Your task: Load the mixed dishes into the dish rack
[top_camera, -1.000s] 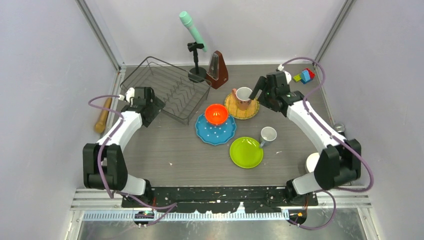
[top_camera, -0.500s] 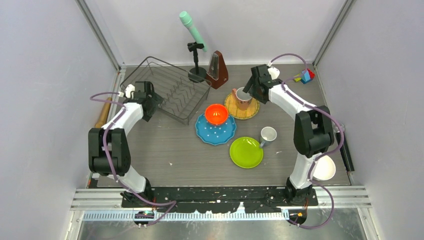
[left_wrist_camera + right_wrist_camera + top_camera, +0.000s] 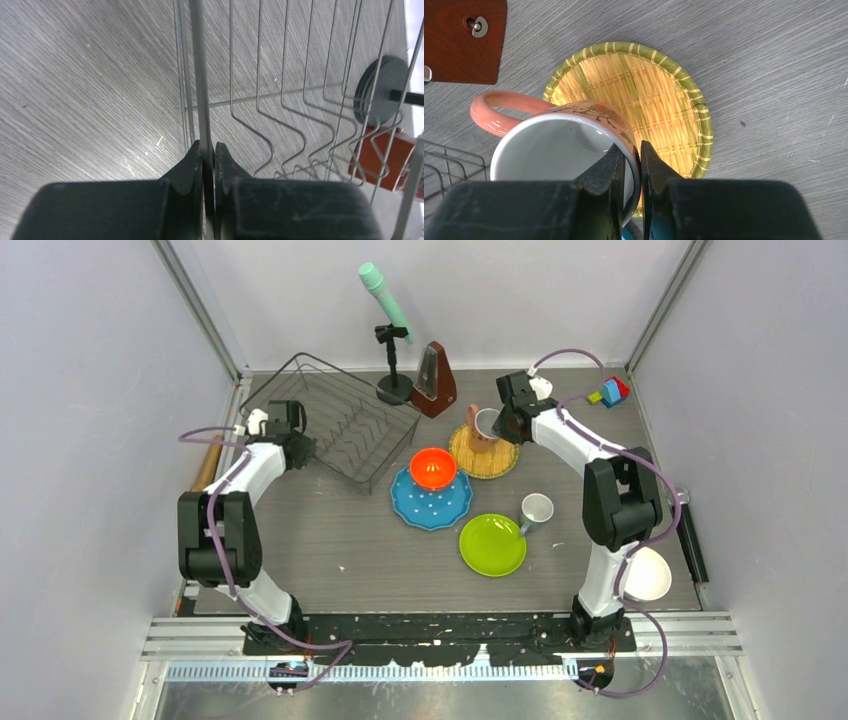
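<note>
The end effector [image 3: 630, 152] pinches the pinkish-tan mug [image 3: 549, 147] rim.

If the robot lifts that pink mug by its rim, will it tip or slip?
Probably a little. The right gripper pinches the pinkish-tan mug by one side of its rim, so it may hang tilted. Its glossy wall looks slippery. It seems stiff and might chip if dropped.

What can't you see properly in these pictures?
- Right wrist view: the right tool covers the near side of the pinkish-tan mug.
- Top view: the right arm hides part of the white bowl.
- Left wrist view: dish rack wires and the picture's edge cut off the brown metronome.
</note>
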